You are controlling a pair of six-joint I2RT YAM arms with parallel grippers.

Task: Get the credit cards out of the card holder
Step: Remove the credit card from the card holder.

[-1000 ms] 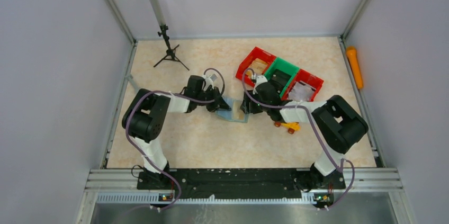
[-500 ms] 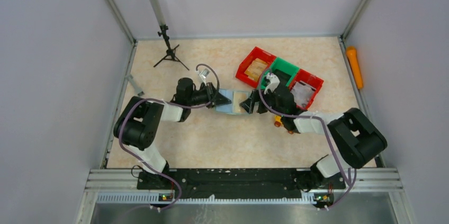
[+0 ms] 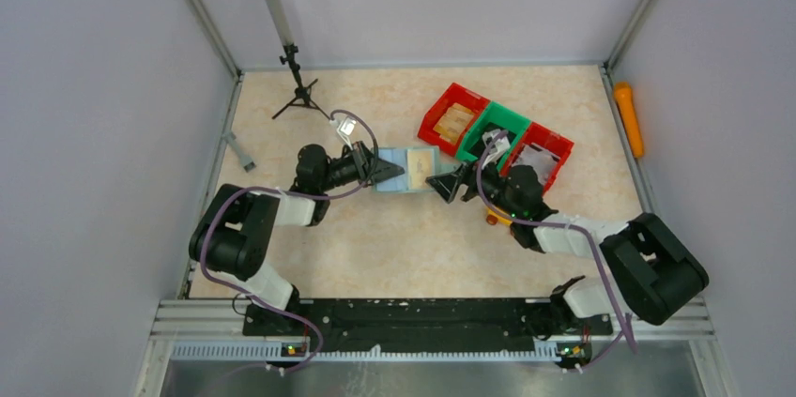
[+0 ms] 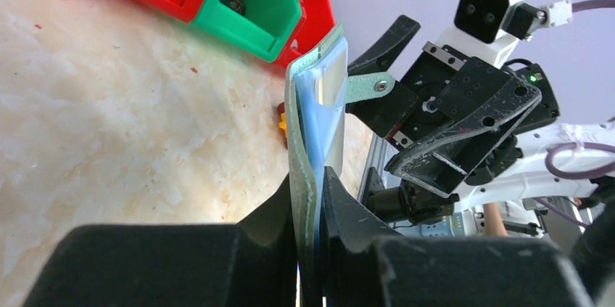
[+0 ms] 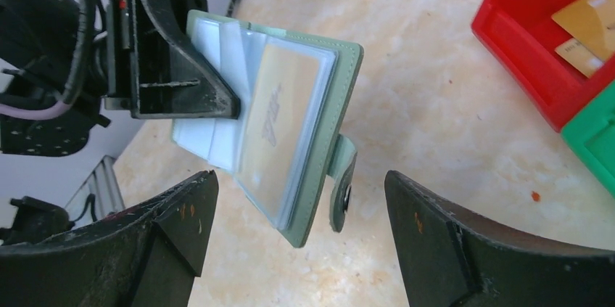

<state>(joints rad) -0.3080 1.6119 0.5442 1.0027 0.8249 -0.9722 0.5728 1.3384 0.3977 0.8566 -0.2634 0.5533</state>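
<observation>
The grey-green card holder [image 3: 405, 172] is held above the table, open, with clear plastic sleeves showing. My left gripper [image 3: 387, 170] is shut on its left edge; in the left wrist view [image 4: 310, 191] it pinches the holder [image 4: 313, 115] edge-on. In the right wrist view the holder [image 5: 319, 147] shows a tan-orange credit card [image 5: 279, 115] in a sleeve and a snap tab [image 5: 341, 183]. My right gripper [image 3: 446, 181] is open, just right of the holder, its jaws wide apart and touching nothing [image 5: 297, 238].
A red bin [image 3: 452, 117] holding tan cards [image 5: 591, 27], a green bin [image 3: 497, 131] and another red bin [image 3: 540, 155] stand back right. A yellow toy car [image 3: 495, 219] lies under the right arm. A small tripod [image 3: 300, 87] stands back left, an orange object [image 3: 629, 117] far right.
Both arms rose and shifted: the left gripper carried the holder up, the right gripper drew back to the right of it and stands open.
</observation>
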